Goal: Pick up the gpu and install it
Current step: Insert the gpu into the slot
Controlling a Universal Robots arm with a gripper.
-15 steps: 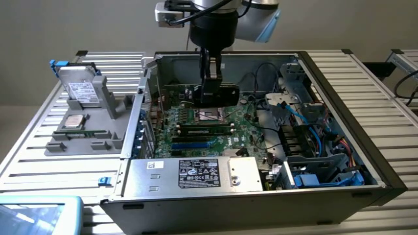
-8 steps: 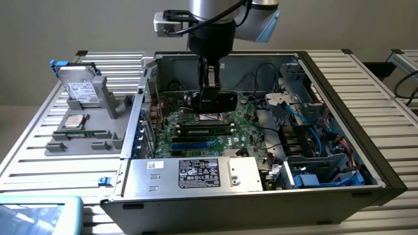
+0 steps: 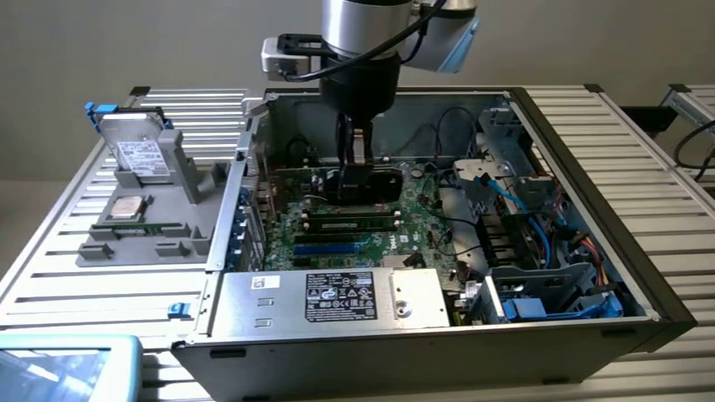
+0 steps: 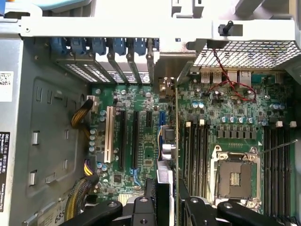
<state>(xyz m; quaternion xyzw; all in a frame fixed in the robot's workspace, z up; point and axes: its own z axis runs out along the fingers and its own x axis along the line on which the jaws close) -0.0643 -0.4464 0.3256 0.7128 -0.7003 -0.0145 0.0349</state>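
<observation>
**GPU clamped in the gripper, down inside the case**

Slatted metal table (image 3: 625, 142) under everything, plain wall behind. On it sits an open case (image 3: 391, 360) lying on its side, so you look straight down at the board (image 3: 424, 218). The PSU (image 3: 324, 297) fills the near end of the case in the exterior view, with cables and drive cages along that view's right. On the exterior view's left, outside the case, there's a grey fixture (image 3: 134, 247) with a drive (image 3: 140, 155) propped up in it.

The arm (image 3: 369, 50) comes straight down into the far half of the case. The gripper (image 4: 167, 205) is clamped on the gpu (image 3: 380, 184), one finger on each flat face. So the gpu sits right below the gripper, standing on edge, black cooler facing the exterior camera.

From the wrist view you see it edge-on. It runs from between the fingers out toward the rear slot openings, with the long black slots (image 4: 127, 141) on one side and the memory slots (image 4: 197, 150) on the other. The CPU socket (image 4: 237, 176) is just past those. The gpu is low over the board, but I can't tell whether its bottom edge is actually in a slot.
</observation>
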